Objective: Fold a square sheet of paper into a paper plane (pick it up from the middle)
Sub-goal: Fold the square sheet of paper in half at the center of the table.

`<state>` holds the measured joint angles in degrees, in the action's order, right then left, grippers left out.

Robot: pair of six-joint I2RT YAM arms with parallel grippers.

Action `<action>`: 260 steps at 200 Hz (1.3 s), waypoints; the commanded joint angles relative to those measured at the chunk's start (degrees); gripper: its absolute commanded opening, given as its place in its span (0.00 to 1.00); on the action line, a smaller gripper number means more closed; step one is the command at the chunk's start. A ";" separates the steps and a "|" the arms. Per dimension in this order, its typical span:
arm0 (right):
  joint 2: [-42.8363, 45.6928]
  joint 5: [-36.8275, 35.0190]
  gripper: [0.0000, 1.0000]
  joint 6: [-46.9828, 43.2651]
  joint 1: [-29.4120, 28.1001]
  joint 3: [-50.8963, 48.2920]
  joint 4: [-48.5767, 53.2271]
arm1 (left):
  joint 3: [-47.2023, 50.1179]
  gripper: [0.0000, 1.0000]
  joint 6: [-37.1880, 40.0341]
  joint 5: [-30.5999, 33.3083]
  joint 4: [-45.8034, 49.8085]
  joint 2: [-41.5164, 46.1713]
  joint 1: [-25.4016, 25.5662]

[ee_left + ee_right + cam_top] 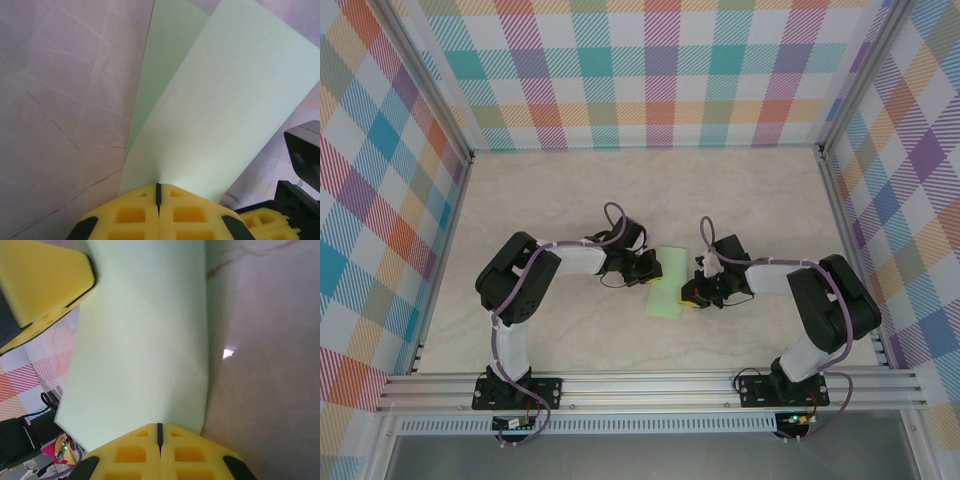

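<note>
**Left gripper pinched on the sheet, right one pressing along the opposite long edge**

The square sheet of paper point(670, 285) is mid-table point(570, 200), roughly halfway between the left and right edges and a bit nearer the near edge than the far one. From above it reads as a narrow pale-green strip. Its long axis runs far-to-near with a slight tilt, so it's probably already doubled over. The left wrist view backs that up, with two layers fanning apart from one pinch point.

Left gripper point(651, 269): fingers fully closed, paper edge clamped between the yellow pads, sheet running away from it toward the right arm. Right gripper point(693, 294): closed with no paper clamped, pressing along the opposite long edge. The left grip is toward the strip's far end, the right fingertips toward its near end.

Key relation: the grippers face each other across the short axis with the strip between them, so neither arm is nearer. My read is that the crease follows the long axis, so the left holds still while the right slides along the fold. Can't tell if the whole strip touches the table.
</note>
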<state>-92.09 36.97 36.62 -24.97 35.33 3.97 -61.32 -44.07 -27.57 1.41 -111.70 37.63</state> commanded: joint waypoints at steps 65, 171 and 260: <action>-2.03 -0.53 0.00 -0.12 -2.06 -4.28 -1.54 | 1.47 0.00 0.99 3.67 6.25 -3.17 0.69; 5.20 2.08 0.00 -0.05 -3.98 -4.57 -0.32 | 1.25 0.00 1.18 3.67 6.32 -3.53 0.69; 3.55 -1.29 0.00 -1.25 -5.00 -5.27 2.74 | 1.22 0.00 1.29 3.46 6.06 -3.70 0.69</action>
<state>-90.78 37.10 35.92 -29.65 31.51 3.46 -61.34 -43.86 -27.59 1.45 -111.72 37.63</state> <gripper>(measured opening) 0.045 0.046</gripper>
